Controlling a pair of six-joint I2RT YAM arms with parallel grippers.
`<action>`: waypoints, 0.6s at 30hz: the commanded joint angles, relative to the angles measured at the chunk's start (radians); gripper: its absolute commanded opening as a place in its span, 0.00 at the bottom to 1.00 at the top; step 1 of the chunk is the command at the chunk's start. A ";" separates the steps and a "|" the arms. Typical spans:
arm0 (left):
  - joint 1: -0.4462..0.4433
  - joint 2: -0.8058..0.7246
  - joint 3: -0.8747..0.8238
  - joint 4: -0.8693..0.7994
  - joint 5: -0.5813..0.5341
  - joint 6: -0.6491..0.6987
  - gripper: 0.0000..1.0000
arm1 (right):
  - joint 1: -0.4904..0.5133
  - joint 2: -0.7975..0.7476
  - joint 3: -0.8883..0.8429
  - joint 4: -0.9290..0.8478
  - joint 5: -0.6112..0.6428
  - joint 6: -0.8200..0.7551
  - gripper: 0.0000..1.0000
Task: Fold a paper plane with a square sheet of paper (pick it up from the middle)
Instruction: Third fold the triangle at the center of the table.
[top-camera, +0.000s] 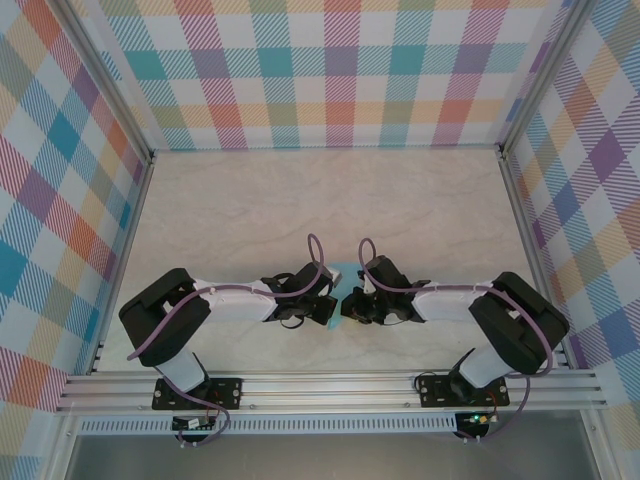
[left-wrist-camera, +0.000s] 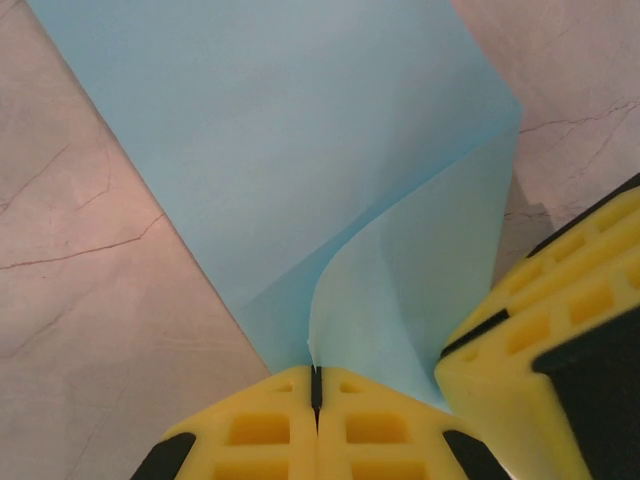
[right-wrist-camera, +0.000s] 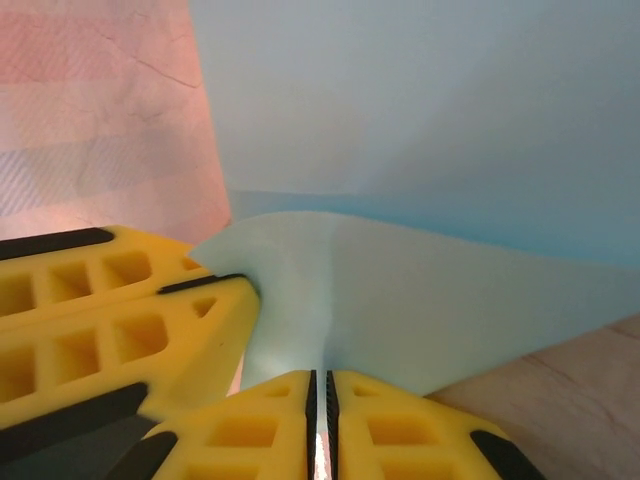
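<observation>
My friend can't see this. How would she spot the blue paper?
Find the marble table inside the checked walls. Near its front, the left gripper and right gripper meet, the left one pinching the blue paper. Nothing else is plain light blue.

I can't make out any legible text, label, brand, number or sign on anything in my feeds.
</observation>
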 joint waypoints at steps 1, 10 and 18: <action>0.008 0.002 -0.034 -0.077 -0.036 -0.015 0.00 | 0.024 -0.039 -0.011 0.000 0.016 0.018 0.14; 0.009 0.006 -0.027 -0.076 -0.032 -0.019 0.00 | 0.062 0.043 -0.021 0.096 0.038 0.064 0.14; 0.009 0.011 -0.031 -0.065 -0.029 -0.020 0.00 | 0.063 0.040 -0.036 0.098 0.054 0.061 0.14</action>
